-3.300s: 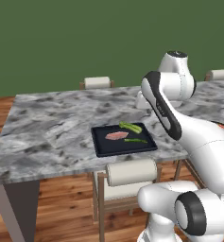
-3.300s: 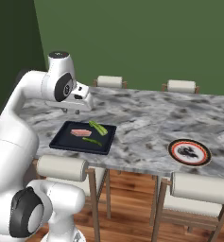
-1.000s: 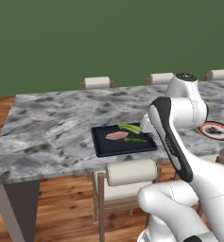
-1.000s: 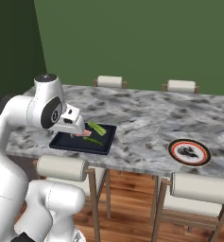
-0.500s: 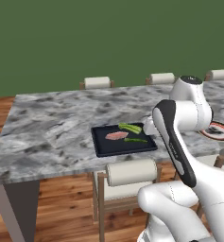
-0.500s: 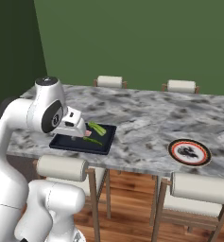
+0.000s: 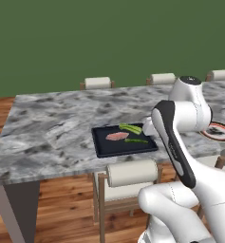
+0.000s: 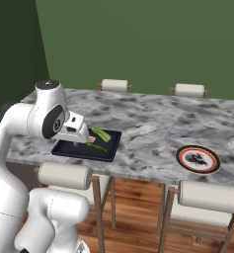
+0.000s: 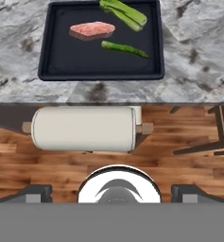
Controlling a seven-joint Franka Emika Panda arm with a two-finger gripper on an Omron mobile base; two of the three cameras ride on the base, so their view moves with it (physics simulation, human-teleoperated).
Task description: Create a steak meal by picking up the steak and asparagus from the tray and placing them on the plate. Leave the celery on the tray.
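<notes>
Currently on the first pick: fingers (image 9: 111, 191) spread wide and empty, hand hanging above the near edge of the tray (image 9: 52, 61), where steak (image 9: 91, 30), asparagus (image 9: 124, 47) and celery (image 9: 124, 13) lie; plate (image 8: 197, 158) sits far right on the counter (image 8: 153, 123); next I should descend over the steak.

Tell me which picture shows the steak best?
The hand view: it looks down on the steak, whole and large, lying on the tray. In the left base view the steak is small but unblocked. In the right base view the arm covers most of it.
</notes>
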